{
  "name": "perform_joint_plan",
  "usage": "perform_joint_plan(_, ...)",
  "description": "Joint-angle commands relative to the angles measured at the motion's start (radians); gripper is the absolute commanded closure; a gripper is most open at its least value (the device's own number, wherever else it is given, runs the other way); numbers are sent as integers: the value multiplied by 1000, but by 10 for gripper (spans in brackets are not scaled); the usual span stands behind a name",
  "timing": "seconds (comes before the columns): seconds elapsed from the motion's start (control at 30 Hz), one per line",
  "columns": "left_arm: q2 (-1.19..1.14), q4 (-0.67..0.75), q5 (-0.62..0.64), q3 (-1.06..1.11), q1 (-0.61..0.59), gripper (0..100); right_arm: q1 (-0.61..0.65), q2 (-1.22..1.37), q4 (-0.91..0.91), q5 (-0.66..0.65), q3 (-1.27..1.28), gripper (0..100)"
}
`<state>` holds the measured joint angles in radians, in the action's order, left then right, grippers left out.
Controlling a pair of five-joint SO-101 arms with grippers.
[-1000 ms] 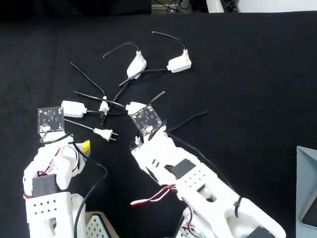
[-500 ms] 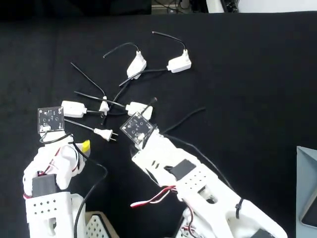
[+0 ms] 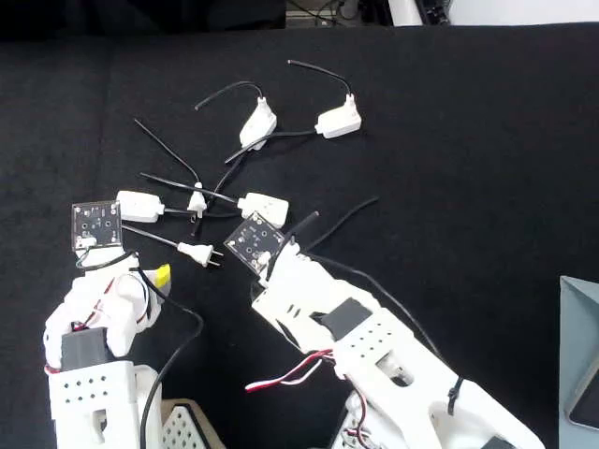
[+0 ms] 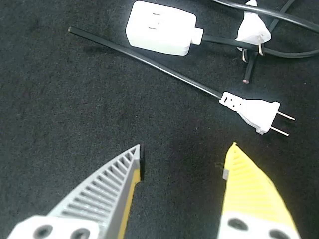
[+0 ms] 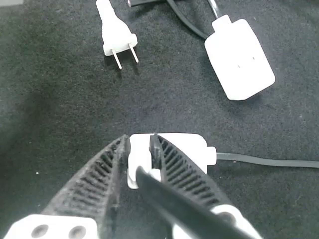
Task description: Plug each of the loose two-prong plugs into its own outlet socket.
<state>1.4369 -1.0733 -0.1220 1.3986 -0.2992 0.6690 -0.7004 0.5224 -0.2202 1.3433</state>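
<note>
Left gripper (image 4: 186,146) is spread wide, with the two-prong plug (image 4: 251,110) just beyond it, far-right. Right gripper (image 5: 139,137) overlaps the outlet socket (image 5: 192,147) — a black cord (image 5: 164,191) crosses it, and the gripper is closed.

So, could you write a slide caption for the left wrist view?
Open left claw facing a loose plug, with a white socket beyond.

Loose plug (image 3: 198,253) in front, left socket (image 3: 140,205) and right socket (image 3: 264,207) behind it, far sockets (image 3: 258,122) beyond.
</note>
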Motion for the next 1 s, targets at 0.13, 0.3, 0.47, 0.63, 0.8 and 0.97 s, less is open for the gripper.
perform_joint_plan(0.13,8,20,-12,4,-1,734,-2,16,170,-9,-102,982)
perform_joint_plan(0.3,8,20,-12,4,-1,734,-2,16,278,31,-199,969)
perform_joint_plan(0.47,8,20,-12,4,-1,734,-2,15,351,58,-216,896)
perform_joint_plan(0.63,8,20,-12,4,-1,734,-2,12,348,58,-219,950)
perform_joint_plan(0.8,8,20,-12,4,-1,734,-2,10,348,55,-219,987)
perform_joint_plan(0.97,8,20,-12,5,-1,734,-2,10,318,58,-228,986)
